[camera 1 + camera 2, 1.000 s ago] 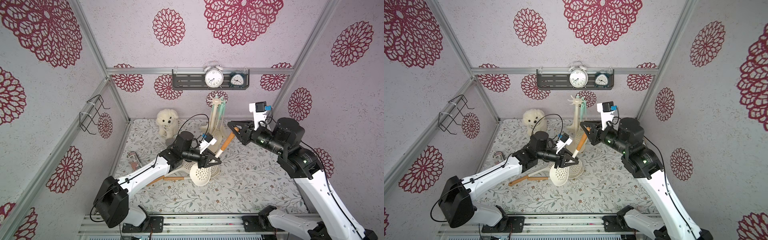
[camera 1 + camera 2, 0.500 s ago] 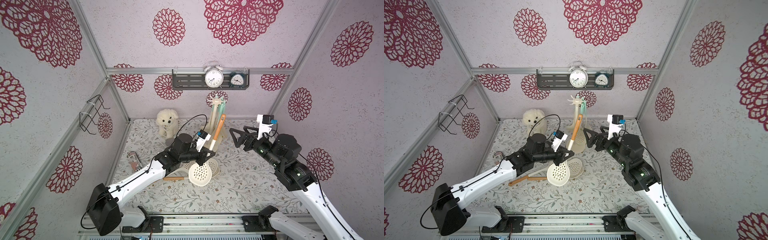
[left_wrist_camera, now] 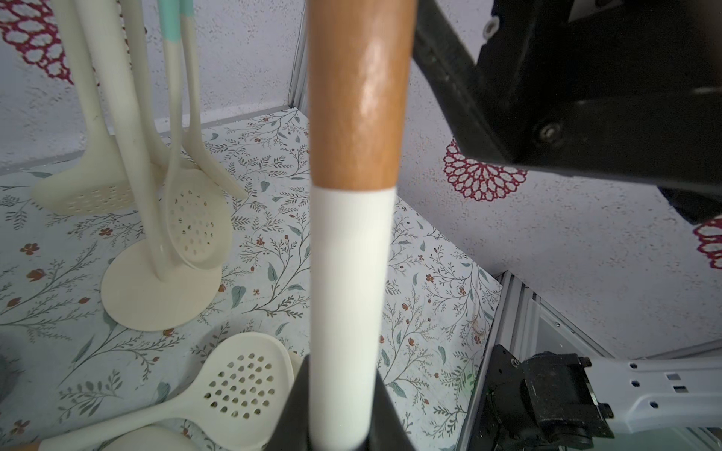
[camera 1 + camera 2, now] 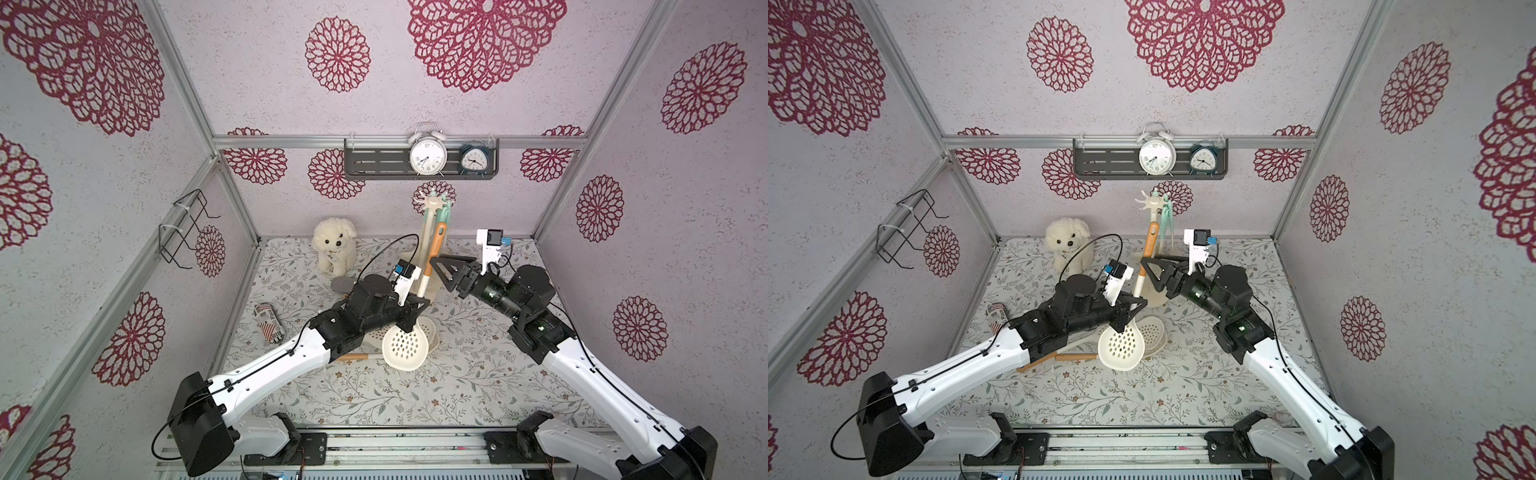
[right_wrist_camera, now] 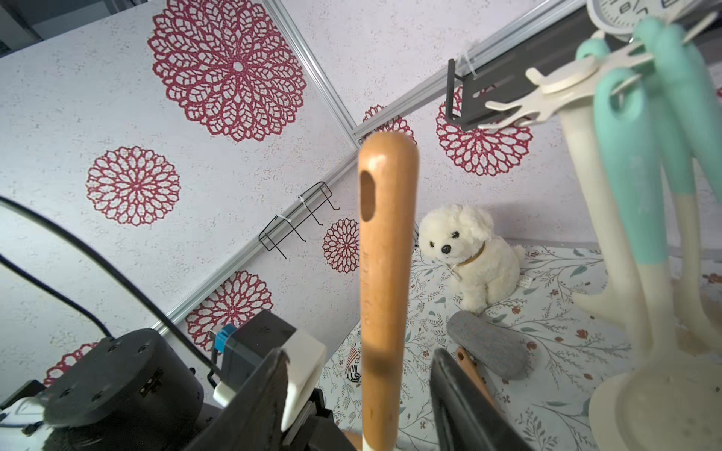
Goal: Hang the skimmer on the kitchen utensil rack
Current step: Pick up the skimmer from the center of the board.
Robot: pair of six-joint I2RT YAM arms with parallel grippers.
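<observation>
At frame centre in both top views, the left gripper (image 4: 417,305) clamps the upright skimmer (image 4: 436,249) near the rack (image 4: 426,224). Only the right wrist view shows the right gripper (image 5: 359,353) parted around its handle, not touching.

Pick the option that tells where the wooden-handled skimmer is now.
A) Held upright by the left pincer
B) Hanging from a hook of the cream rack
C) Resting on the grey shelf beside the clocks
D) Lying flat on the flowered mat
A: the left pincer is shut on the white neck of the skimmer, whose handle stands up beside the kitchen utensil rack, on no hook.
</observation>
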